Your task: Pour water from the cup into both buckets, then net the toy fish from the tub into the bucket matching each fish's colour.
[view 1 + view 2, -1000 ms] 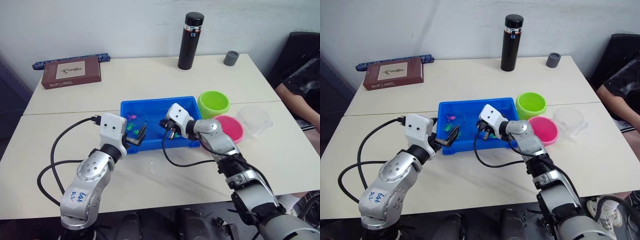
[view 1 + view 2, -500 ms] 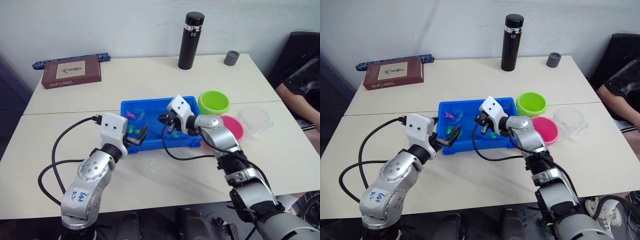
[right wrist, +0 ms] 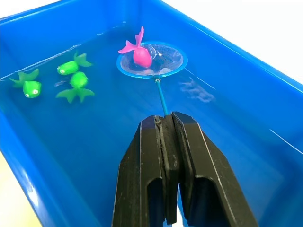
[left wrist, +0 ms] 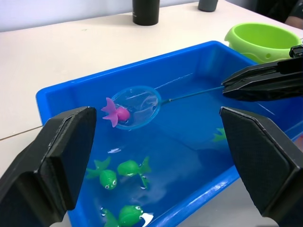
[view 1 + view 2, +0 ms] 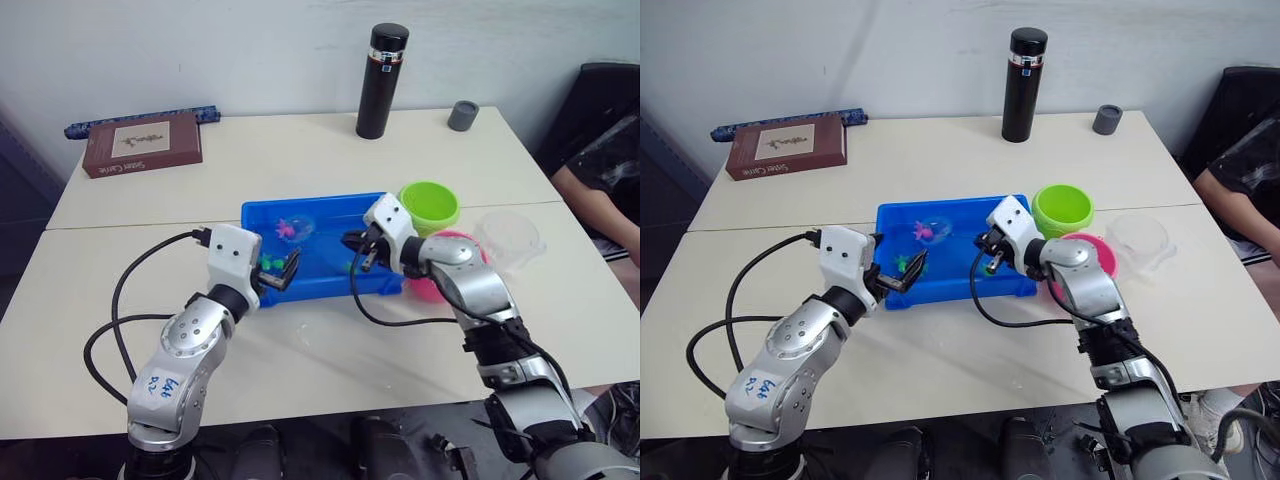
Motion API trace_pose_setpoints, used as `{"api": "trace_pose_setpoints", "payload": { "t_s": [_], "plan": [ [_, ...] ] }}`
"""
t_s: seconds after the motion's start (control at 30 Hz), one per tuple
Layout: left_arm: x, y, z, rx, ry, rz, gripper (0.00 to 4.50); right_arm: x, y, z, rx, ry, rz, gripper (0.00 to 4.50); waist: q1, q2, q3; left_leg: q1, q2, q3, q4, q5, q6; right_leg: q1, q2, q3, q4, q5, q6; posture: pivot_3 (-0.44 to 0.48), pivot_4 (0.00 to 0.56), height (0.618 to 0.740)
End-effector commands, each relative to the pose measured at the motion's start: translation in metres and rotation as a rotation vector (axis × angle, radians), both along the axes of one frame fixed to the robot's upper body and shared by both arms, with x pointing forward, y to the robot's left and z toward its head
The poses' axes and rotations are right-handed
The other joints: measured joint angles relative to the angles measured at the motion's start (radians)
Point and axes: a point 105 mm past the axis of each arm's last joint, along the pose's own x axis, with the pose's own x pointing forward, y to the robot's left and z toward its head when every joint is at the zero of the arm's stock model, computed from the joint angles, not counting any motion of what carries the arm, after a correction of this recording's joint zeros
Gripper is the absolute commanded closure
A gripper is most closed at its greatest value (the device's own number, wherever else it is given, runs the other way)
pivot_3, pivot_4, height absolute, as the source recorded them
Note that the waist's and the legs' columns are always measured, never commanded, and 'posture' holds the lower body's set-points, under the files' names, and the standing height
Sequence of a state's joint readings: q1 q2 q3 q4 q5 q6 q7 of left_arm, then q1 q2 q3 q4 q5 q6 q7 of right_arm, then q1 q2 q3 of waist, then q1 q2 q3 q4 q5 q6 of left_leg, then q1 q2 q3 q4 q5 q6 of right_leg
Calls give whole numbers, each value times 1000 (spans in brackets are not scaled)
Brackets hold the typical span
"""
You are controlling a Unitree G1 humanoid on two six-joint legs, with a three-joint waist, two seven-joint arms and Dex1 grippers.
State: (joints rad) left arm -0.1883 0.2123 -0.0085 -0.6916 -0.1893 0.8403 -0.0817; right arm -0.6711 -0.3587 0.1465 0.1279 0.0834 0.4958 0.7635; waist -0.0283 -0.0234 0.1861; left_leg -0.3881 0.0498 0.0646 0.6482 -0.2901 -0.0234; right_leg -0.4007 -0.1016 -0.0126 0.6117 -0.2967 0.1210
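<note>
Net (image 3: 152, 59) sits over the blue tub (image 5: 262, 215), hoop toward the tub's far-left part, one pink fish (image 3: 140, 54) lying in the mesh, tail sticking up over the rim. Thin handle runs from hoop to right gripper (image 3: 168, 124), whose two black fingers are pressed together on the handle's end; the end itself is hidden between them. Left gripper (image 5: 284, 271) hovers at the tub's near-left rim, fingers spread wide apart, holding nothing.

Green fish: three clear in the right wrist view (image 3: 72, 66), (image 3: 28, 85), (image 3: 75, 87); left wrist view shows another small green shape (image 4: 218, 135) near the tub's right side, half lost in the water, hard to make out. Head views show the fish as tiny specks, not countable there.

Buckets, two: lime green bucket (image 5: 429, 205) just beyond the tub's far-right corner, fully seen; pink bucket (image 5: 464, 258) beside the tub's right end, mostly hidden behind the right arm. Water level in either: cannot tell. Clear measuring cup (image 5: 510, 238) stands right of the pink bucket, near the table edge, faint against the table.

One black flask (image 5: 380, 68), one small grey cup (image 5: 462, 115), one brown book (image 5: 142, 144) at the back. Person's arm (image 5: 595, 210) at the right edge, cut off.
</note>
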Motion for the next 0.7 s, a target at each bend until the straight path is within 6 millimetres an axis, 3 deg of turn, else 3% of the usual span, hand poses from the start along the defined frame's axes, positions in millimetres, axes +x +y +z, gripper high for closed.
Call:
{"api": "trace_pose_setpoints", "payload": {
  "t_s": [0.03,0.17,0.5,0.7],
  "plan": [
    [0,-2,9,3,-43,-15,16,-6,-8,17,33,-42,-18,4500,1,0,0,0,0,0,0,0,0,0,0,0,0,0,0,0,150,740],
    [2,-5,10,5,-44,-38,16,-24,-25,30,93,-20,-50,4500,4,0,0,-1,0,0,0,0,0,0,0,0,0,0,0,0,150,740],
    [8,-21,9,2,-39,-135,16,-70,-45,50,176,-15,-75,4500,3,0,0,-1,0,0,0,-1,0,0,0,0,-1,0,0,0,150,740],
    [14,-24,11,8,-47,-166,16,-84,-66,63,209,-70,-160,4500,5,0,0,-1,0,0,0,-1,1,0,0,0,-2,0,-1,0,150,740]
  ]
}}
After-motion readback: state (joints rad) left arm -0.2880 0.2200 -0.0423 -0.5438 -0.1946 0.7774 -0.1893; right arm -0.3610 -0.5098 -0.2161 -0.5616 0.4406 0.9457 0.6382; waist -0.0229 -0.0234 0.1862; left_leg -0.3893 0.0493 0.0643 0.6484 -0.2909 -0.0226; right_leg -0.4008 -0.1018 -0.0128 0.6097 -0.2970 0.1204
